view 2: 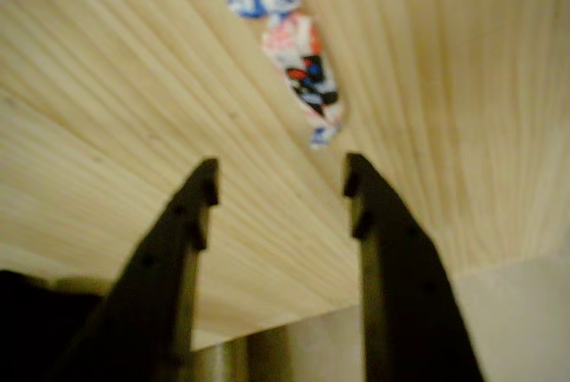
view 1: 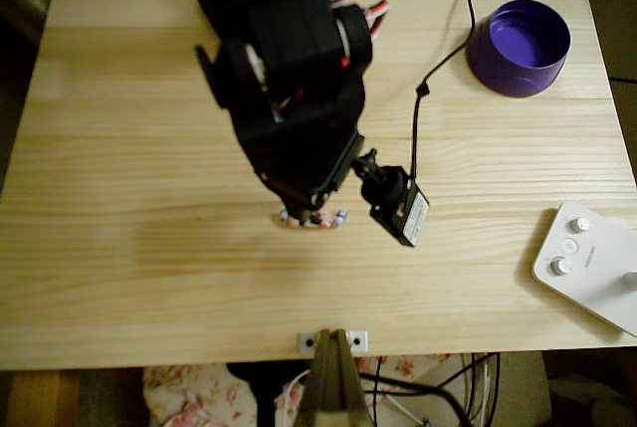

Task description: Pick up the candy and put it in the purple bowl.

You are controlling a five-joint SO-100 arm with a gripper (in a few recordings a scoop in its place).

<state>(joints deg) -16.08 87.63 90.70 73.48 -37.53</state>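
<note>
Overhead, arm: the black arm reaches out over the middle of the bench (view 1: 119,148), its claw (view 1: 304,203) low above the candy.
Overhead, candy: the candy (view 1: 313,218) lies flat on the wood, near the middle of the bench, partly hidden under the claw.
Overhead, purple bowl: the purple bowl (view 1: 519,47) stands upright by the back right corner, well apart from the candy.
Wrist, claw: the claw (view 2: 280,182) is spread open, nothing between its fingers (view 2: 191,213).
Wrist, candy: the candy (view 2: 298,66) lies beyond the tips, lengthwise and nearer the right finger.
Judgement, step: the approach for the grasp; advance slightly, centre the gap over the wrapper's fat middle, descend until the tips nearly touch wood, then close across its narrow width, not on the twisted ends.
</note>
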